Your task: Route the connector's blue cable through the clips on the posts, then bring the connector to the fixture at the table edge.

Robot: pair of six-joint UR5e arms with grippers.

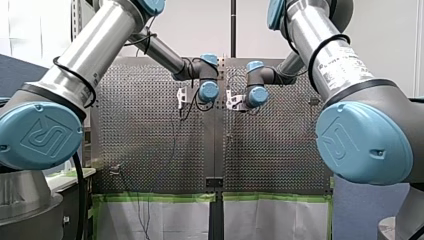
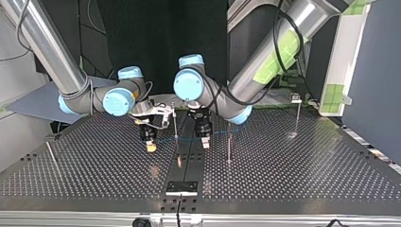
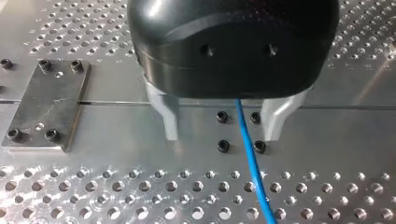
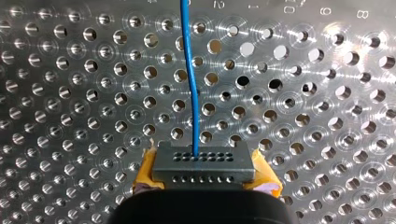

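We have the connector (image 4: pixel 203 163) clamped between the yellow pads (image 4: pixel 145 169) of our right claw (image 2: pixel 150 143), with its blue cable (image 4: pixel 192 93) running ahead above the surface (image 2: pixel 94 170). Our left claw (image 3: pixel 221 136), at three o'clock of the right in the top view, straddles the cable spread, gripping nothing. We should close gently, guiding the cable into the post (image 2: pixel 175 120) between them. Both wrists point down.

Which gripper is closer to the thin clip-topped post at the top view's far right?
Left. My left gripper hangs near the middle of the table, on the side toward the post; my right gripper, holding the connector, is farther off beyond it.
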